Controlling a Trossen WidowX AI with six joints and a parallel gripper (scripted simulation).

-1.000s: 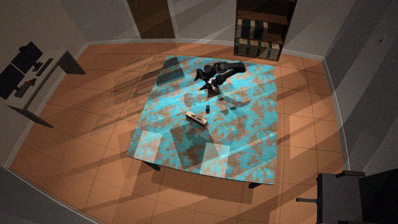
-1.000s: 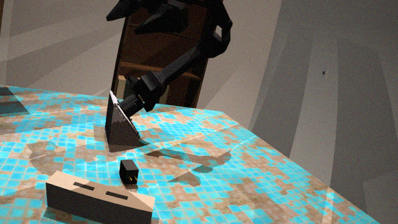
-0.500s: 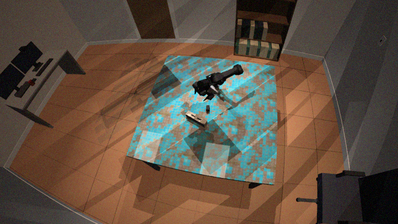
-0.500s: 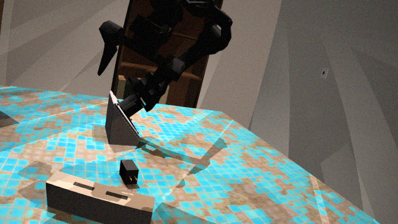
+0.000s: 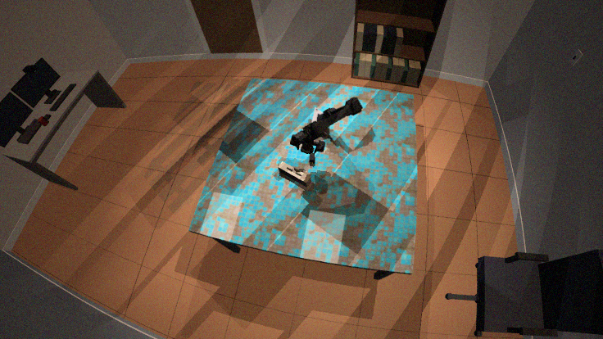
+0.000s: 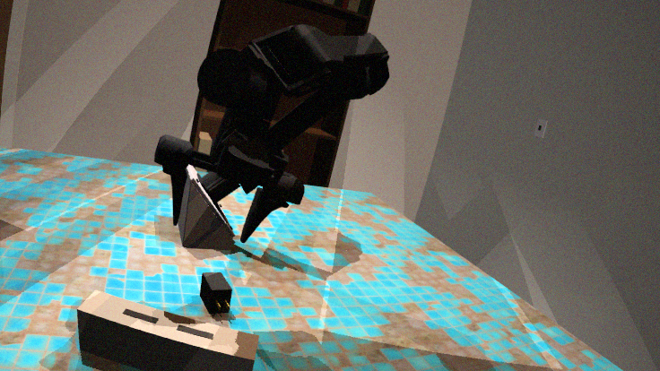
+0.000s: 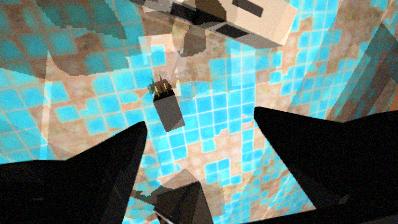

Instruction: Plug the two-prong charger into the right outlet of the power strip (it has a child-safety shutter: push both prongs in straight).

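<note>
The black two-prong charger (image 6: pixel 214 291) (image 7: pixel 168 110) lies on the table, its gold prongs pointing toward the beige power strip (image 5: pixel 291 173) (image 6: pixel 138 332) (image 7: pixel 260 22). It rests just behind the strip, apart from it. The strip lies flat with two dark slot outlets on its top face. My gripper (image 5: pixel 310 156) (image 6: pixel 209 232) (image 7: pixel 201 119) is open and empty. It hangs above the table, pointing down, some way behind the charger. In the wrist view the charger lies ahead between the two spread fingers.
The grey wedge-shaped base of my arm stands on the table behind the gripper, between the fingers in the exterior view. The table (image 5: pixel 362 219) has a blue and brown tiled top. A bookshelf (image 5: pixel 390 42) stands behind it and a chair (image 5: pixel 539 291) at the front right.
</note>
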